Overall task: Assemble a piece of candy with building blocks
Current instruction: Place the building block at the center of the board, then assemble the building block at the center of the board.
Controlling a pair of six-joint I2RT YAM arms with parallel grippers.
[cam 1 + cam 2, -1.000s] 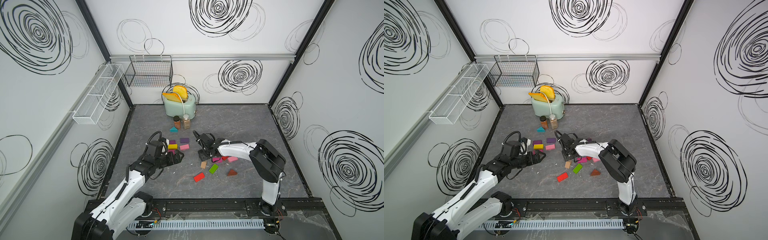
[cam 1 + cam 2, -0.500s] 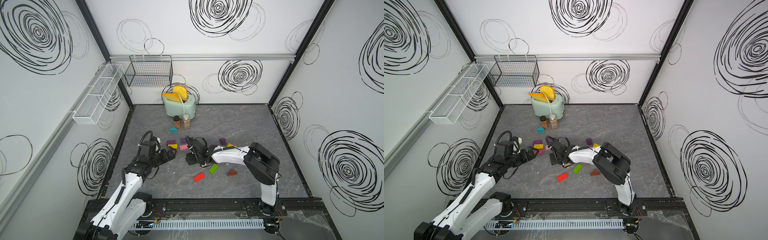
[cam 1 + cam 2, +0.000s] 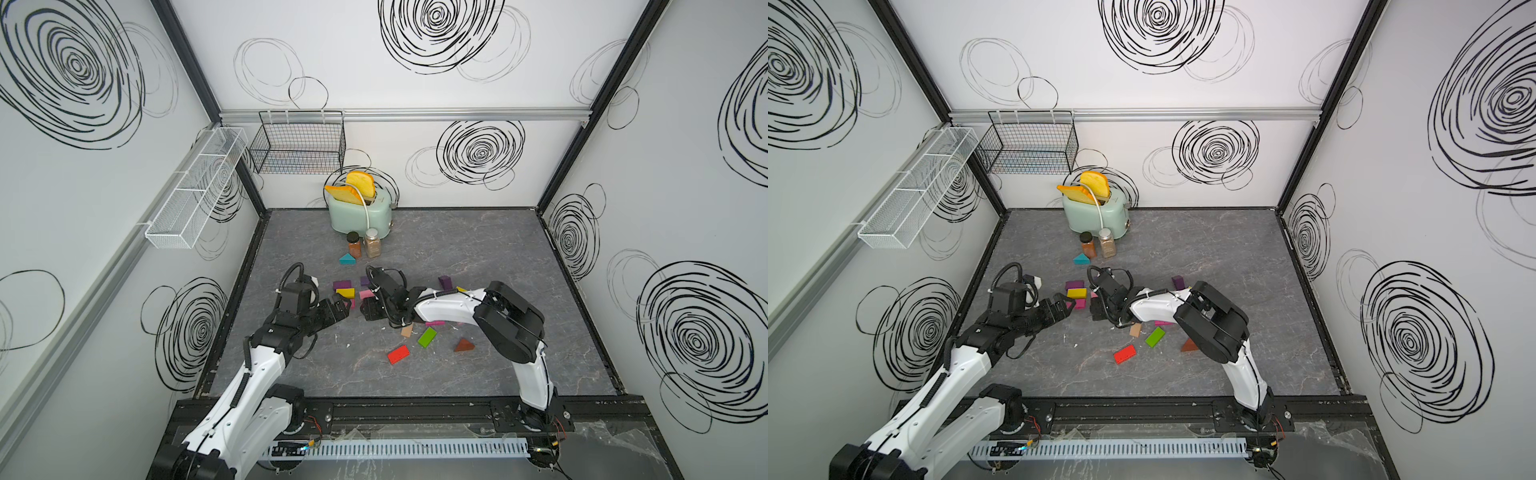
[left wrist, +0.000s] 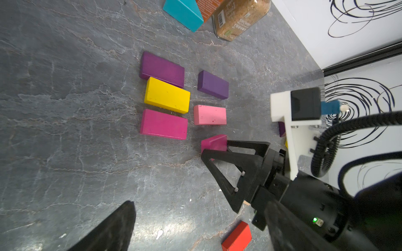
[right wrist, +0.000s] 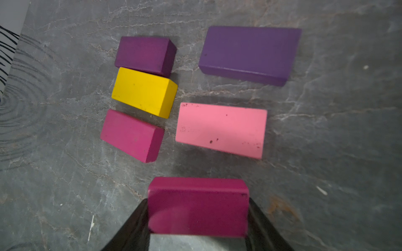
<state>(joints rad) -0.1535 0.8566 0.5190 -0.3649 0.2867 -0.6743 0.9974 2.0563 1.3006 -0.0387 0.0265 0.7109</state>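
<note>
Five building blocks lie in two rows on the grey floor: a dark purple brick (image 5: 145,55), a yellow brick (image 5: 143,91) and a magenta brick (image 5: 131,134), with a violet brick (image 5: 250,52) and a pink brick (image 5: 221,129) beside them. My right gripper (image 3: 368,309) is shut on a second magenta brick (image 5: 198,206), held low just short of the pink one (image 4: 210,114). My left gripper (image 3: 338,307) stands open and holds nothing, close to the left of that grip. Loose red (image 3: 398,354), green (image 3: 427,336), tan (image 3: 406,331) and brown (image 3: 464,345) pieces lie nearer the front.
A mint toaster (image 3: 360,214) stands at the back wall with two spice jars (image 3: 353,244) and a teal triangle (image 3: 347,259) before it. A purple block (image 3: 444,281) lies behind the right arm. A black wire basket (image 3: 299,143) and a white one (image 3: 195,195) hang on the walls.
My right gripper has moved left from the loose pile to the laid-out bricks, carrying the magenta brick. My left gripper has drawn back slightly to the left, still open.
</note>
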